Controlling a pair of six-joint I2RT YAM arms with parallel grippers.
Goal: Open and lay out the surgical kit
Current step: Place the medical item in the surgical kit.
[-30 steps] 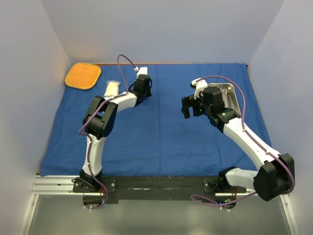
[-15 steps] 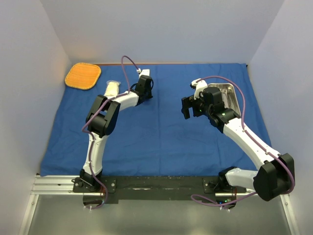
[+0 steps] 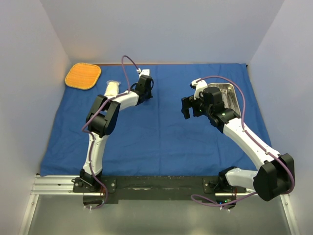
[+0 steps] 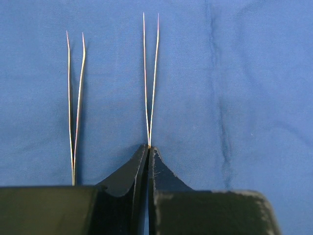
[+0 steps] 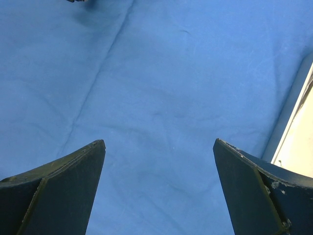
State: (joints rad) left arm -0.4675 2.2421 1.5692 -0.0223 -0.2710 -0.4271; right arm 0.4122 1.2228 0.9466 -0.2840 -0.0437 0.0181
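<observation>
The left gripper (image 4: 148, 148) is pinching the joined end of the forceps (image 4: 149, 134). Its jaws are pressed together on the thin metal, and the two prongs are fanning out ahead of it over the cloth (image 3: 161, 142). A grip at that end is, by the look of it, leaving the fine tips free and letting the arm line the tool up. Whether the forceps are resting on the fabric or riding just above it cannot be told from the wrist view.

A second instrument (image 4: 74, 161), equally slim and two-pronged, is lying just to the left and roughly parallel. This suggests the tools are being ranged side by side in a row toward the far middle of the cloth.

The cloth is lying opened out and flat across the table, so the unwrapping appears done and the arranging is under way. The gauze pack (image 3: 112, 88) is sitting near the far left of the cloth, close to the orange mat (image 3: 83, 76) at that corner. The tray (image 3: 235, 93) is sitting at the far right, well apart from the instruments.

The right gripper (image 5: 157, 141) is hovering over bare cloth just beside the tray, with its jaws spread wide and nothing between them. It is apparently standing clear of the left arm's work while being well placed for the tray. The fine prongs are likely to slip or twist if the pinch is off-centre.
</observation>
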